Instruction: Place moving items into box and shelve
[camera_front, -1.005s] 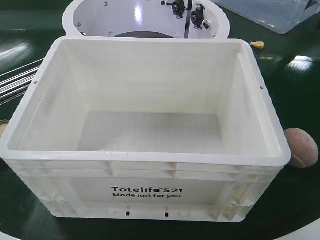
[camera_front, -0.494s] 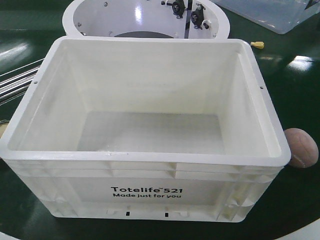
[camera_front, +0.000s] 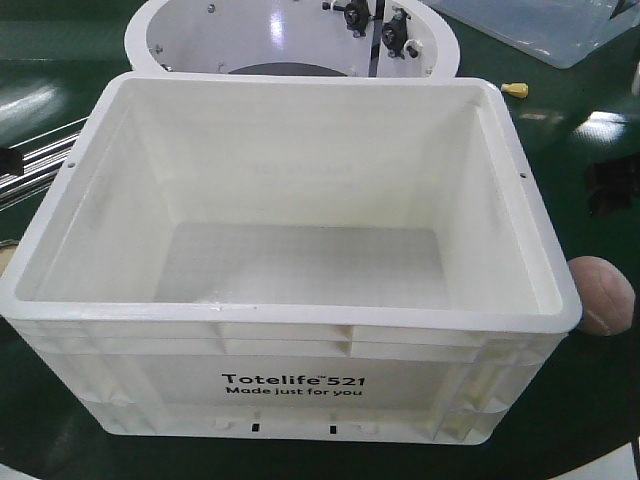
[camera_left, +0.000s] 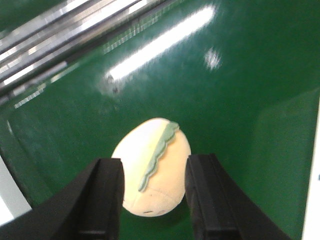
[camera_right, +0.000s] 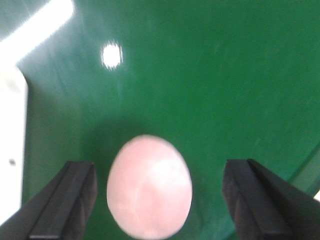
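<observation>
The box, a white ribbed crate printed "Totelife 521", stands empty in the middle of the green surface. To its left lies the moving item, a pale yellow-orange mango shape with a green strip. My left gripper has its black fingers open above it while it rests on the surface. To the right of the box lies a pink ball. My right gripper is wide open above it, with a clear gap on each side.
A white round drum stands behind the box. A clear plastic bin is at the back right, with a small yellow piece near it. Metal rails run along the left, beyond the mango shape.
Dark parts of both arms have come into the front view at the left and right edges. The box and the pink ball have not moved.
</observation>
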